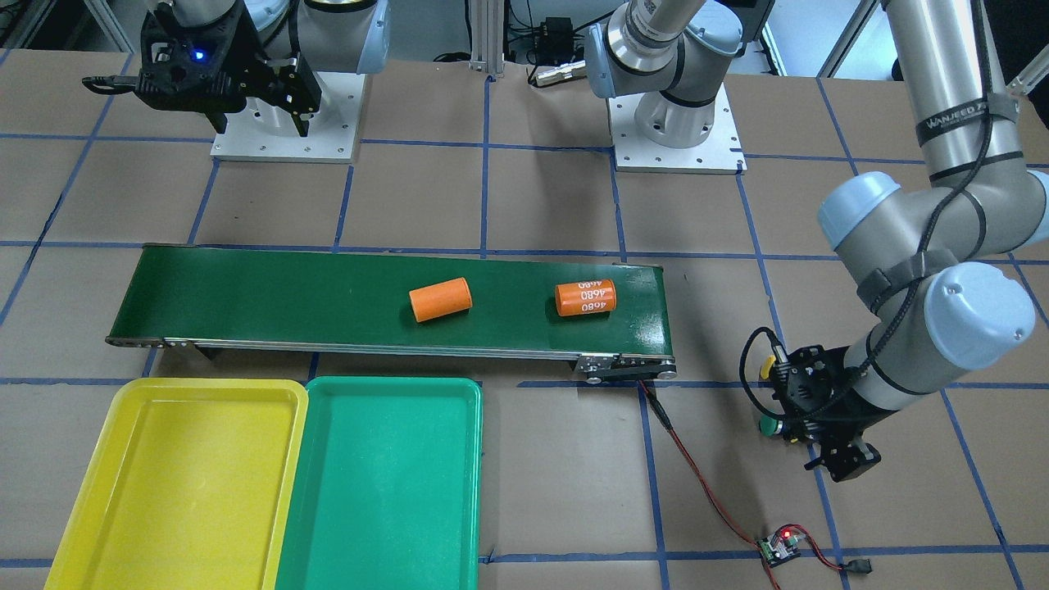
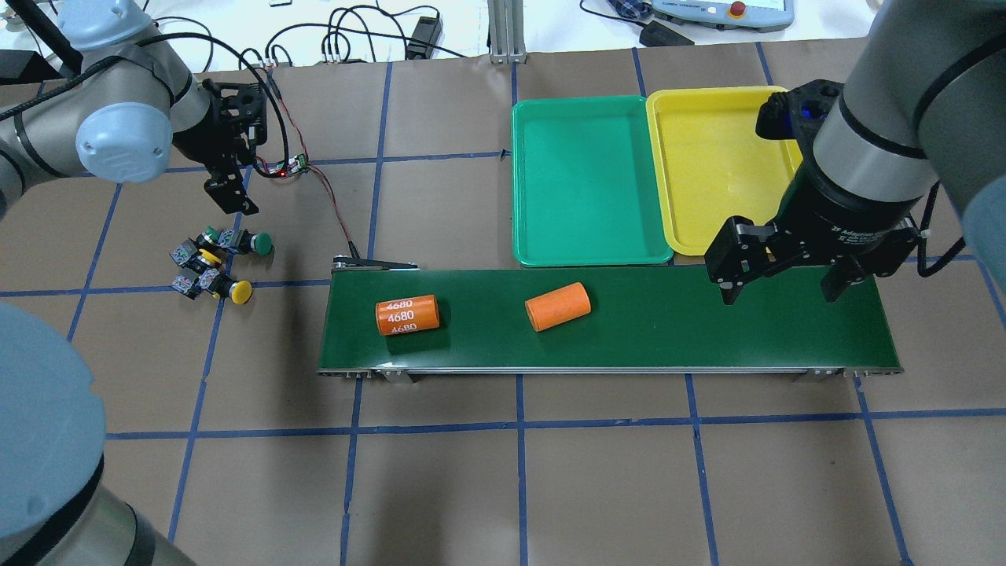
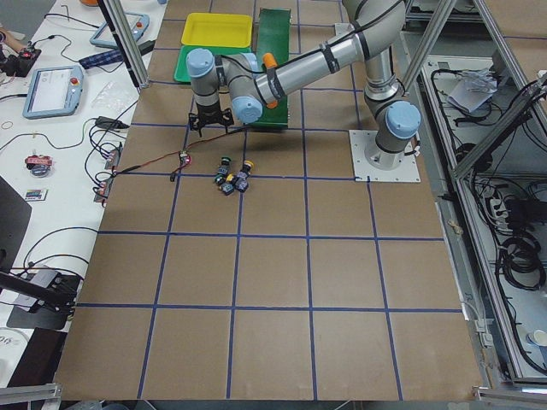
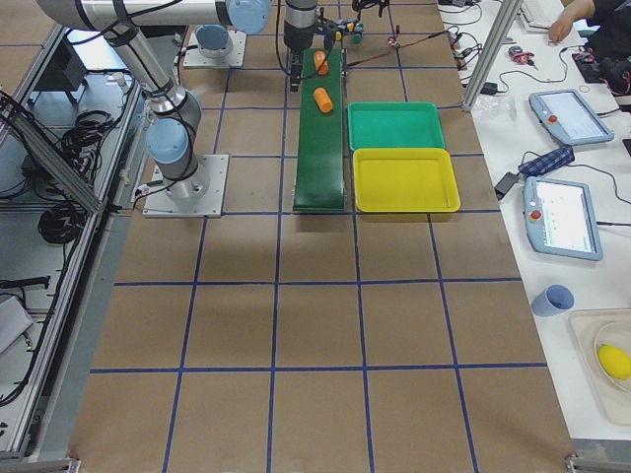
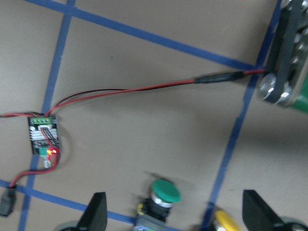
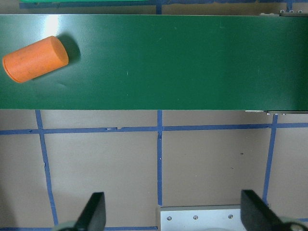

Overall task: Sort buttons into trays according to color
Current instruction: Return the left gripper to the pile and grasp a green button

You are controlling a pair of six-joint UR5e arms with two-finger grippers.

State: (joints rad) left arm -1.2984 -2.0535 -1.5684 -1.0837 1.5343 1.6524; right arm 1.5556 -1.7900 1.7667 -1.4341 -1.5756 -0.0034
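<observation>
buttons [image 2: 216, 263]: all four lie bunched on the table off the conveyor belt's [image 2: 668, 322] far end, well apart from both trays; only the overhead view gives me the full count, two green caps and two yellow
left gripper [image 2: 233, 198]: its fingers [image 5: 97, 211] stand wide apart in my wrist view, clamped on nothing; the overhead view shows it near the cluster on the operators' side, not touching it
green-capped button [image 5: 165, 191]: the left wrist view has it at the lower edge between the finger lines, a yellow cap [image 5: 225, 222] beside it; in the front view the arm hides most of the cluster
right gripper [image 2: 780, 289]: its fingers [image 6: 96, 211] are apart and hold nothing; it is held high near the belt's tray end; I cannot tell the exact spot beneath it
green tray [image 2: 589, 181]: side by side with the yellow tray [image 2: 715, 165], edges touching, just beyond the belt
belt load: a 4680-marked orange cylinder [image 2: 406, 314] and a plain orange cylinder [image 2: 558, 306] lie apart; my right wrist view catches only the plain one
controller board [image 5: 44, 139]: red light on; its red-black wire runs to the belt's end
</observation>
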